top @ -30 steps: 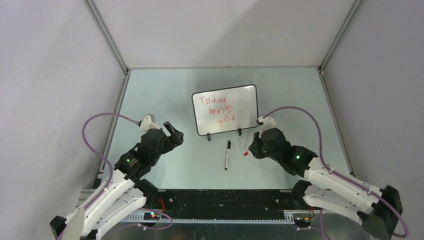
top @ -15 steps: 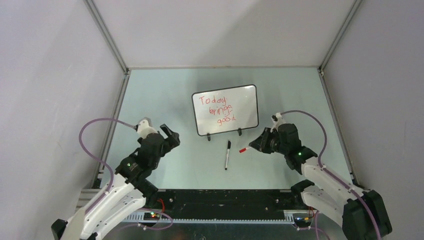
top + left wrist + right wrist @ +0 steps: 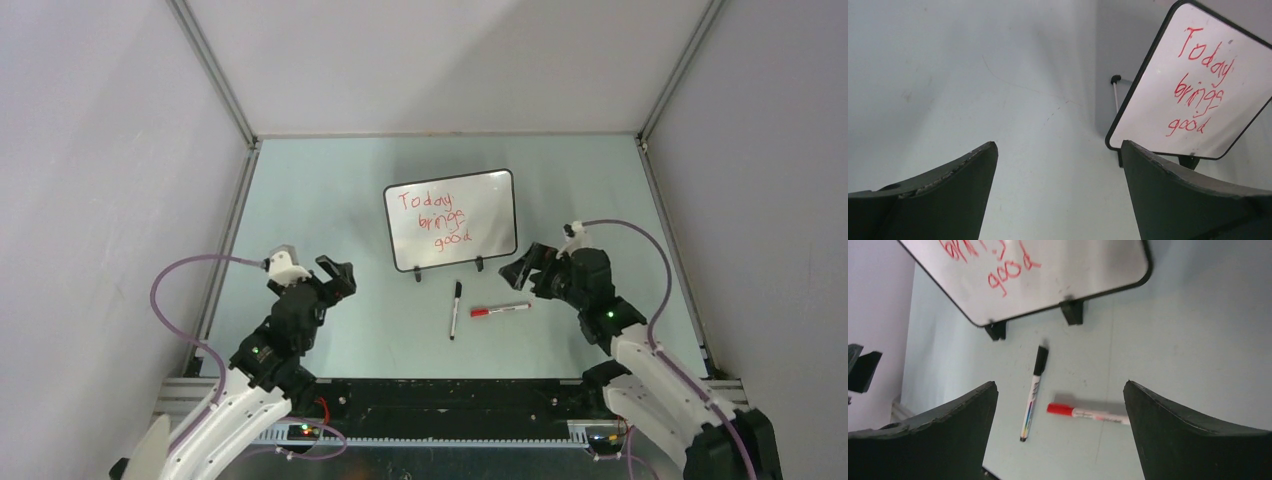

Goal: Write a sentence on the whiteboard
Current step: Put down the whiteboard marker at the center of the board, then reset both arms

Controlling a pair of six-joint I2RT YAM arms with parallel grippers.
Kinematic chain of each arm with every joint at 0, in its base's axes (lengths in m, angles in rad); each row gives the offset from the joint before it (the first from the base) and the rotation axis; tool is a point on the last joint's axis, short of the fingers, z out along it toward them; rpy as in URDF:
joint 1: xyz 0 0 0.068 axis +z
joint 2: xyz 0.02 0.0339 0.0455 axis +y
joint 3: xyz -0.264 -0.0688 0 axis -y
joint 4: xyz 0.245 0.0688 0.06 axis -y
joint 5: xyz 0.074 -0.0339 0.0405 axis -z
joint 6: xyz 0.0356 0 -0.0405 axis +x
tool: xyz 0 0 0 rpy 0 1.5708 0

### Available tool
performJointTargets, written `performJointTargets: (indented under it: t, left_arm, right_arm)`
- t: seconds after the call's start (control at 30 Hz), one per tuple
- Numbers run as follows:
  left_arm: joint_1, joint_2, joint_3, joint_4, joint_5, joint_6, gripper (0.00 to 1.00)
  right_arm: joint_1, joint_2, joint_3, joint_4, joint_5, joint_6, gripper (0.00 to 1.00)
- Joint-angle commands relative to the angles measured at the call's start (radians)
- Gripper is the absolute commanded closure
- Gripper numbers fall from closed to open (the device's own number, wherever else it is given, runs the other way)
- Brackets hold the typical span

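Red marker (image 3: 500, 310) dropped to table (image 3: 330, 200) near black marker (image 3: 455, 310), seemingly capped; right gripper (image 3: 521, 269), left gripper (image 3: 341, 272) both spread.

Two markers lie flat on a pale green table (image 3: 330, 200). A black-capped marker (image 3: 455, 309) with a white barrel lies with its cap toward the far side. Just to its right, close but not touching, a red-capped marker (image 3: 500, 310) lies crosswise, cap toward the black one. Plain grey walls (image 3: 100, 150) and aluminium corner posts (image 3: 215, 75) enclose the table.
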Motion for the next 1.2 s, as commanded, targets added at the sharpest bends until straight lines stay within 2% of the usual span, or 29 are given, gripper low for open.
performJointTargets:
  t: [0.0,0.17,0.23,0.33,0.4,0.53,0.57,0.6,0.63,0.67,0.7,0.73,0.8,0.9,0.97,1.03,1.1,1.13,1.17]
  left_arm:
    - [0.007,-0.043,-0.047,0.212,-0.042,0.212,0.01]
    - [0.008,-0.055,-0.074,0.316,-0.176,0.398,0.01]
    - [0.008,-0.046,-0.096,0.411,-0.246,0.489,0.02]
    - [0.01,-0.024,-0.191,0.656,-0.305,0.625,0.02]
    - [0.024,-0.005,-0.251,0.795,-0.311,0.707,0.02]
    - [0.118,0.051,-0.306,0.934,-0.219,0.823,0.02]
    - [0.176,0.069,-0.355,0.978,-0.153,0.842,0.01]
    - [0.214,0.122,-0.386,1.096,-0.106,0.842,0.02]
    - [0.297,0.153,-0.437,1.157,0.019,0.827,0.04]
    - [0.343,0.232,-0.457,1.289,0.079,0.803,0.1]
    - [0.401,0.274,-0.473,1.344,0.159,0.796,0.12]
    - [0.413,0.34,-0.468,1.408,0.172,0.795,0.13]
    - [0.439,0.438,-0.418,1.415,0.192,0.797,0.12]
    - [0.475,0.551,-0.372,1.505,0.213,0.801,0.12]
    - [0.496,0.645,-0.368,1.604,0.223,0.806,0.12]
    - [0.516,0.763,-0.367,1.724,0.234,0.8,0.12]
    - [0.521,0.927,-0.361,1.848,0.214,0.807,0.09]
    - [0.522,0.917,-0.319,1.833,0.201,0.798,0.08]
    - [0.522,0.872,-0.291,1.671,0.189,0.79,0.05]
  right_arm:
    - [-0.022,-0.149,0.031,-0.138,0.215,-0.084,0.0]
    - [-0.029,-0.26,0.039,-0.215,0.464,-0.129,0.0]
    - [-0.04,-0.296,0.034,-0.206,0.543,-0.156,0.0]
    - [-0.064,-0.341,0.009,-0.162,0.634,-0.222,0.0]
    - [-0.11,-0.365,-0.021,-0.126,0.611,-0.229,0.01]
    - [-0.23,-0.419,-0.145,0.074,0.521,-0.268,0.04]
    - [-0.28,-0.432,-0.174,0.185,0.46,-0.282,0.04]
    - [-0.302,-0.433,-0.245,0.26,0.433,-0.294,0.05]
    - [-0.334,-0.419,-0.281,0.424,0.393,-0.338,0.04]
    - [-0.342,-0.398,-0.35,0.506,0.38,-0.372,0.02]
    - [-0.349,-0.333,-0.368,0.635,0.346,-0.441,0.01]
    - [-0.35,-0.295,-0.383,0.672,0.33,-0.463,0.01]
    - [-0.342,-0.16,-0.381,0.756,0.311,-0.504,0.01]
    - [-0.324,0.064,-0.414,1.068,0.389,-0.528,0.0]
    - [-0.322,0.18,-0.372,1.142,0.42,-0.556,0.01]
    - [-0.329,0.277,-0.32,1.135,0.431,-0.55,0.01]
    - [-0.347,0.381,-0.297,1.167,0.396,-0.539,0.04]
    - [-0.349,0.471,-0.298,1.263,0.375,-0.553,0.05]
    - [-0.344,0.509,-0.296,1.31,0.376,-0.566,0.07]
